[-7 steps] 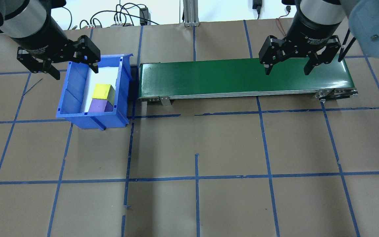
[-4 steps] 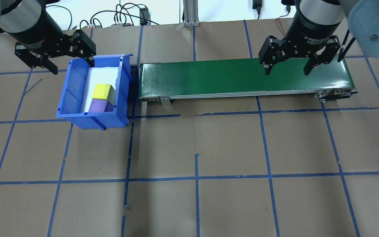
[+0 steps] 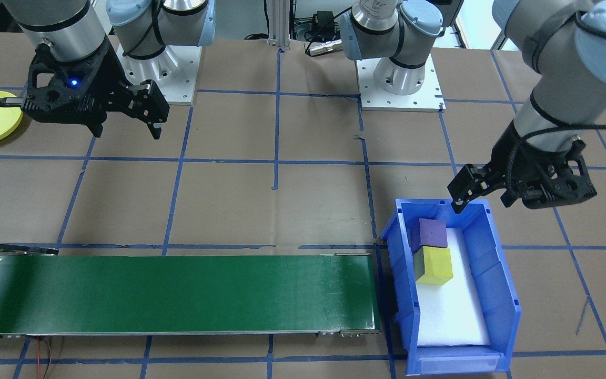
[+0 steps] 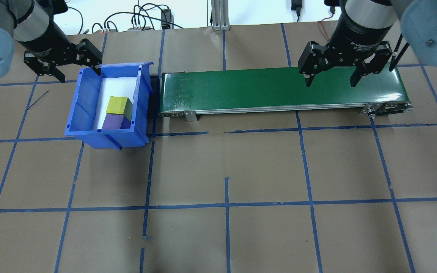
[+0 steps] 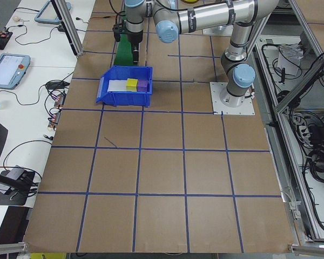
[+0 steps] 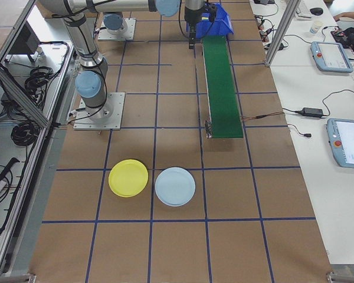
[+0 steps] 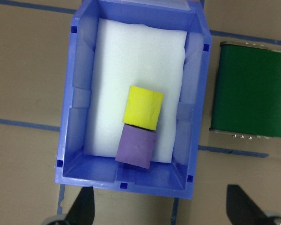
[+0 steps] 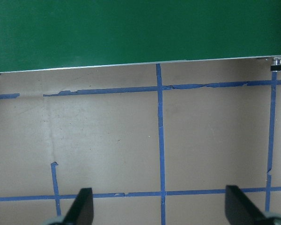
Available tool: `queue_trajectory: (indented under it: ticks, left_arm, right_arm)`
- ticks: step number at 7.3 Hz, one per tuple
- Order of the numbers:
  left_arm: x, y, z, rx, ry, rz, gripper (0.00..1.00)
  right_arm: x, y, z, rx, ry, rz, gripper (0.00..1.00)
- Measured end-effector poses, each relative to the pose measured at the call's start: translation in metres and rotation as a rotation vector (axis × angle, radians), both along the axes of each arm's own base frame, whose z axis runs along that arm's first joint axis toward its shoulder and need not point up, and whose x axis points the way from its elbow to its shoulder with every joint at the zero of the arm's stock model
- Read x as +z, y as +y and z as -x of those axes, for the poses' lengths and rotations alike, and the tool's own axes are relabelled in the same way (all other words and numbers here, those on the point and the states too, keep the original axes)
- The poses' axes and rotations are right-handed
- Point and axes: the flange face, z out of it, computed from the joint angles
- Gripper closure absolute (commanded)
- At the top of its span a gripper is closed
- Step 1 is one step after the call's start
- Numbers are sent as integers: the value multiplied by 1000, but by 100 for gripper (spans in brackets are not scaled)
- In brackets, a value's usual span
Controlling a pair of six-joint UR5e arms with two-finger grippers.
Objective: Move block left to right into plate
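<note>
The overhead view looks forward from behind the robot; the front view faces it. Both share the bin (image 4: 106,104) and belt (image 4: 279,89). Side views look along the table from far off. Each wrist camera looks straight down, close: left on the bin, right on the belt's edge.

My work surface is a wide table covered in brown paper (image 4: 264,167), marked into squares by blue tape lines (image 4: 226,204). At 12 o'clock beyond its far edge, black cables (image 4: 139,17) trail across a white surface. The same white surface carries grey tablet-like pendants (image 6: 349,142).
</note>
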Motion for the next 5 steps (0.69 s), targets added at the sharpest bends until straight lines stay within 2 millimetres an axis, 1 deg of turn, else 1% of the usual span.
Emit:
queue_trajectory:
  ticks: [1, 3, 5]
  left_arm:
    - [-20, -9, -4, 5, 3, -25, 0]
    - [-56, -15, -6, 13, 12, -67, 0]
    - [-97, -24, -8, 11, 9, -62, 0]
  right_arm:
    - [0, 0, 0, 0, 0, 0, 0]
    - [0, 0, 0, -1, 0, 0, 0]
    - [0, 0, 1, -2, -1, 0, 0]
